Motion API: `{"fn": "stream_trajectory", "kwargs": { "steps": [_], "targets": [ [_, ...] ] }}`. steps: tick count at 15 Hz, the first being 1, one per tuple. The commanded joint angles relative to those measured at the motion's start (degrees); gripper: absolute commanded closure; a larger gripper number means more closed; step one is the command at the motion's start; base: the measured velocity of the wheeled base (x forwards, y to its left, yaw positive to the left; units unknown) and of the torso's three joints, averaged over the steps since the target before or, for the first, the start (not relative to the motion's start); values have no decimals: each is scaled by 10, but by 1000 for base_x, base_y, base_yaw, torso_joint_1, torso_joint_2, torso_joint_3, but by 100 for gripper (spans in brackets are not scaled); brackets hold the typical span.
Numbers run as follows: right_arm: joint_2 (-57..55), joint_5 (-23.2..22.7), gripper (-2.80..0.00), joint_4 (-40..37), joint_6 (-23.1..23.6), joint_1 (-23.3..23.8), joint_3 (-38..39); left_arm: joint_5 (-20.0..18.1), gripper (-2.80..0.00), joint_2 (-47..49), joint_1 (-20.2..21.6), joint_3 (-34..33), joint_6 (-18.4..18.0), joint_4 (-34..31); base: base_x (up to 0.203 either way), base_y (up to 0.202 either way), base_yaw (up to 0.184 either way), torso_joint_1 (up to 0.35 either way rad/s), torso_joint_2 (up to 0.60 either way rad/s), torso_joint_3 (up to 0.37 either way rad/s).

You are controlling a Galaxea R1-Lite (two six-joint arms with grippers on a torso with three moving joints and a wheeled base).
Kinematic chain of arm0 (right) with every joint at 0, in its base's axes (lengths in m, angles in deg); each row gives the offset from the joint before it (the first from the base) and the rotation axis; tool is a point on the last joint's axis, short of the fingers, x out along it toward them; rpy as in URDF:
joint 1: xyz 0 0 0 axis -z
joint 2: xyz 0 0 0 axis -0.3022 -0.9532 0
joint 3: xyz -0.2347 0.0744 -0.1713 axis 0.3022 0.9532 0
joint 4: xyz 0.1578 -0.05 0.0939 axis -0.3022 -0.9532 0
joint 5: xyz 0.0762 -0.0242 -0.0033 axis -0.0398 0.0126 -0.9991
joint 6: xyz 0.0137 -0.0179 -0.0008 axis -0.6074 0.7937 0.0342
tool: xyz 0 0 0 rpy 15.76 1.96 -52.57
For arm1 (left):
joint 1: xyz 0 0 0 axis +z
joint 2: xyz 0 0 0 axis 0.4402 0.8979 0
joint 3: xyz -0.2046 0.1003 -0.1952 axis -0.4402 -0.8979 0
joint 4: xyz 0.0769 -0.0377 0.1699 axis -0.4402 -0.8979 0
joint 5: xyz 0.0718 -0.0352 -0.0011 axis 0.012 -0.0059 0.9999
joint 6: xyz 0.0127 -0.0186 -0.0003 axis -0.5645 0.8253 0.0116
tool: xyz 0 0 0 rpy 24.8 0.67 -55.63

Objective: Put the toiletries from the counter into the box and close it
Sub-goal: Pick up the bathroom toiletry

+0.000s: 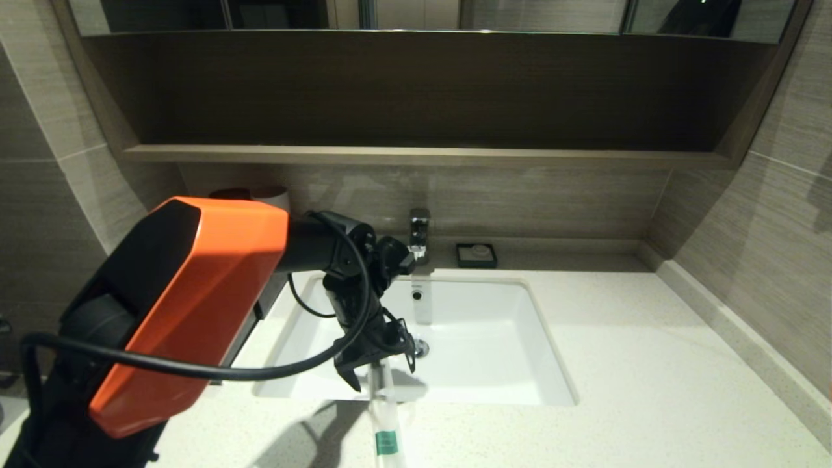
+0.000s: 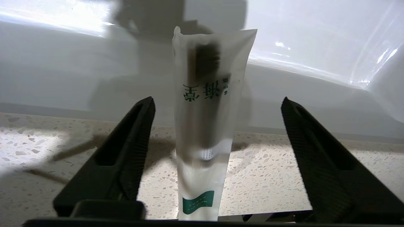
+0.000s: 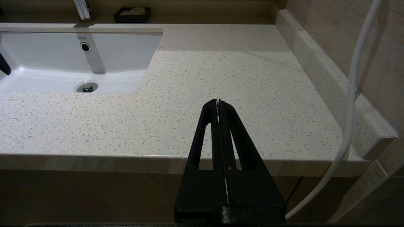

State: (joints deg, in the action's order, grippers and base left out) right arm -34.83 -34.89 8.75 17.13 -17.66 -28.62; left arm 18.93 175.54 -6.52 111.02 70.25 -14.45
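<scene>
One toiletry stick (image 1: pixel 386 426) in a translucent white wrapper with a green label band lies on the cream speckled counter (image 1: pixel 650 364) in front of the white sink (image 1: pixel 481 338). Its far end juts over the sink's front rim. My left gripper (image 1: pixel 385 378) is just above that end, open. In the left wrist view the stick (image 2: pixel 205 126) lies between the two fingers (image 2: pixel 132 148), and neither touches it. My right gripper (image 3: pixel 218 102) is shut and empty, at the counter's front edge to the right of the sink. The other sticks and the box are hidden or out of view.
The orange left arm (image 1: pixel 188 305) blocks the counter left of the sink. A dark red and white cup (image 1: pixel 260 192) shows behind it. A faucet (image 1: pixel 420 234) and a black soap dish (image 1: pixel 476 255) stand at the back. A wooden shelf (image 1: pixel 422 155) runs above.
</scene>
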Motion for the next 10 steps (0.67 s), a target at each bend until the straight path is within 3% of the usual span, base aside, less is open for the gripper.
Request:
{"fn": "stream_trajectory", "kwargs": {
  "steps": [1, 10],
  "targets": [
    [0, 0, 0, 0, 0, 0, 1, -1, 0, 7, -1, 0, 2, -3, 0, 0, 0, 0, 0, 0],
    [0, 0, 0, 0, 0, 0, 1, -1, 0, 7, -1, 0, 3, -5, 0, 0, 0, 0, 0, 0]
  ]
}}
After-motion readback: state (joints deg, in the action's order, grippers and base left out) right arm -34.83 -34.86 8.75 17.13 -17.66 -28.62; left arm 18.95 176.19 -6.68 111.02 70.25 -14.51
